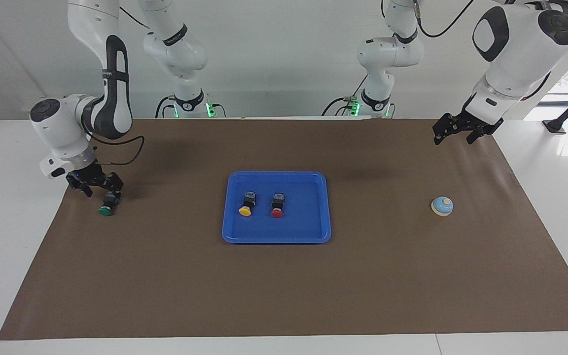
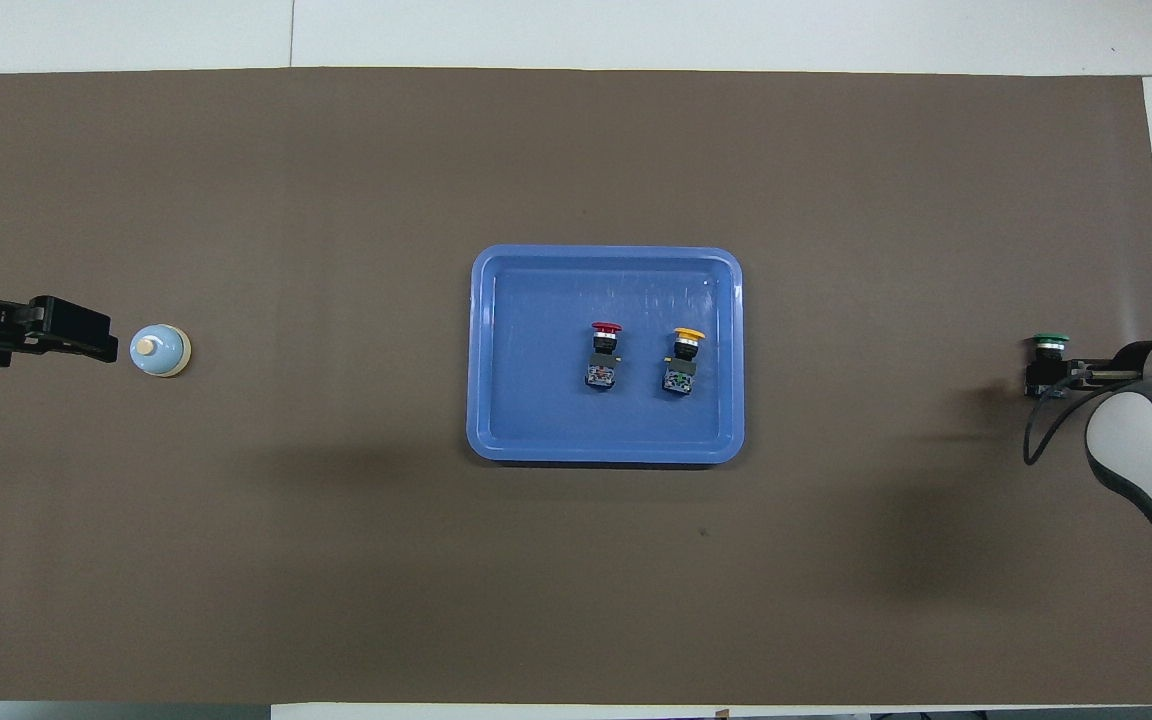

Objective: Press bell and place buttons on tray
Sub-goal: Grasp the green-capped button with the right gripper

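The blue tray (image 1: 276,240) (image 2: 604,455) lies at the middle of the mat. The yellow button (image 1: 246,206) (image 2: 684,355) and the red button (image 1: 277,207) (image 2: 604,350) lie in it side by side. The green button (image 1: 108,204) (image 2: 1046,350) lies on the mat near the right arm's end. My right gripper (image 1: 100,190) (image 2: 1061,376) is low over it, open, fingertips at its black body. The light blue bell (image 1: 442,205) (image 2: 160,350) stands near the left arm's end. My left gripper (image 1: 454,134) (image 2: 76,335) hangs open and empty in the air, beside the bell from above.
A brown mat (image 1: 284,286) covers most of the white table. Both arm bases stand at the robots' edge of the table. A black stand foot (image 1: 555,127) sits on the white table off the mat's corner at the left arm's end.
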